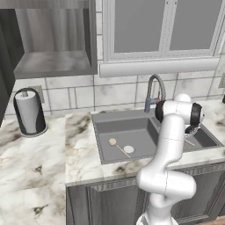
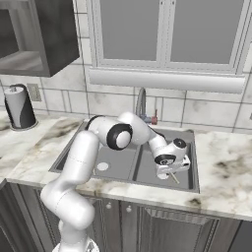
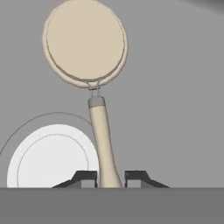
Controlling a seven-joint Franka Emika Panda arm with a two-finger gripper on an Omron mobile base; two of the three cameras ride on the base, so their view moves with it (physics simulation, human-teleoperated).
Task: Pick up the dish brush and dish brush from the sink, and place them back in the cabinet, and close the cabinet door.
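Two brushes: left base view shows one dish brush (image 1: 117,146) in the sink's (image 1: 103,127) left basin. Right base view: pincer (image 2: 170,173) low in the right basin. Hand view: fingertips (image 3: 85,176) clamped on the second brush's handle (image 3: 103,144); lift straight, slowly.

Two dish brushes lie in the sink (image 1: 105,127): one brush (image 1: 117,146) in its left basin beside the drain (image 1: 128,149), the other brush (image 3: 94,83) between the gripper's (image 3: 111,177) fingers in the right basin.

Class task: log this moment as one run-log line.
stage: first pickup | end effector: shut on brush handle in right sink basin | second brush: left basin | cabinet: open
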